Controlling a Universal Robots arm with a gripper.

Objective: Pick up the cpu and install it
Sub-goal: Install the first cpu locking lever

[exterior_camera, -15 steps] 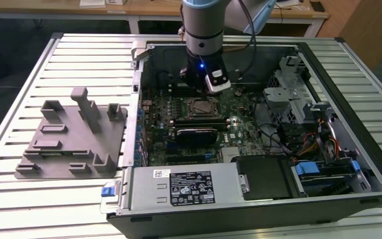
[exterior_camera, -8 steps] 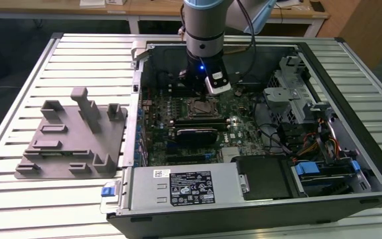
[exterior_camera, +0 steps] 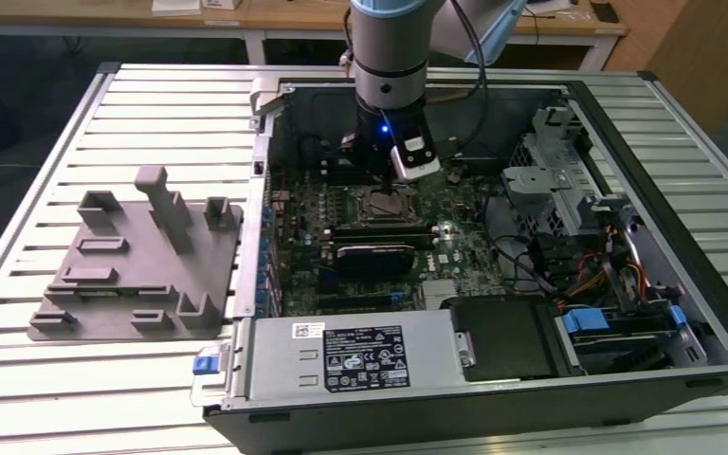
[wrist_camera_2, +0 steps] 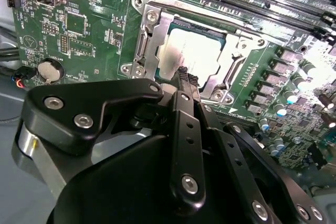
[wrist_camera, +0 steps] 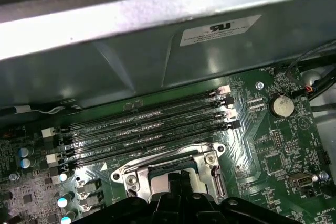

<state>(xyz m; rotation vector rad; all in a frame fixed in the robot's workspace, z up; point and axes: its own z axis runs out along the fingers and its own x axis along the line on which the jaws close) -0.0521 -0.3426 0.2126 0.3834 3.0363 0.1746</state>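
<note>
While the arm hangs straight down into the open computer case (exterior_camera: pixel 667 313), its gripper (wrist_camera_2: pixel 185 77) sits just above the motherboard socket (wrist_camera_2: pixel 149 40), the black fingers (wrist_camera_2: pixel 186 124) drawn close together with the tips at one edge of the cpu (wrist_camera_2: pixel 197 51); whether they touch it I cannot tell. That silvery chip lies flat inside the socket's metal frame. Beyond it run the memory slots (wrist_camera: pixel 142 124) and a coin battery (wrist_camera: pixel 282 105). Farther off, on the exterior view's left, a grey fixture (exterior_camera: pixel 136 265) rests on the slatted table (exterior_camera: pixel 86 123).
</note>
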